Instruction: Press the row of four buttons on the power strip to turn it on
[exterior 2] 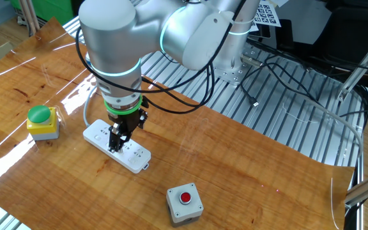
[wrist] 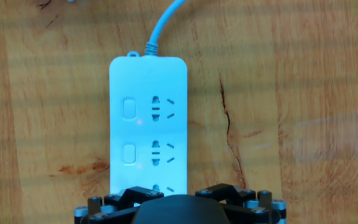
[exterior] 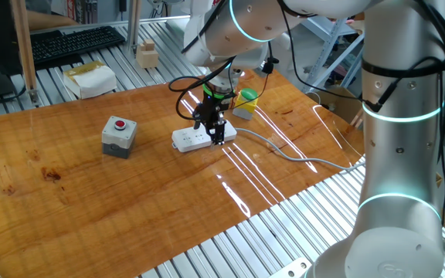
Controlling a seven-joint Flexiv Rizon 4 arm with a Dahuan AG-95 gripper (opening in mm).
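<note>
Hand view shows two buttons on power strip, hidden elsewhere; jaws released above it.

Power strip: long flat white bar, lying flat on the wooden table, near its middle.
Cable: grey, leaves one short end and trails off across the wood.
Buttons: small rounded white switches in a line along one long side, each beside a socket; two visible in hand view, the rest hidden.
</note>
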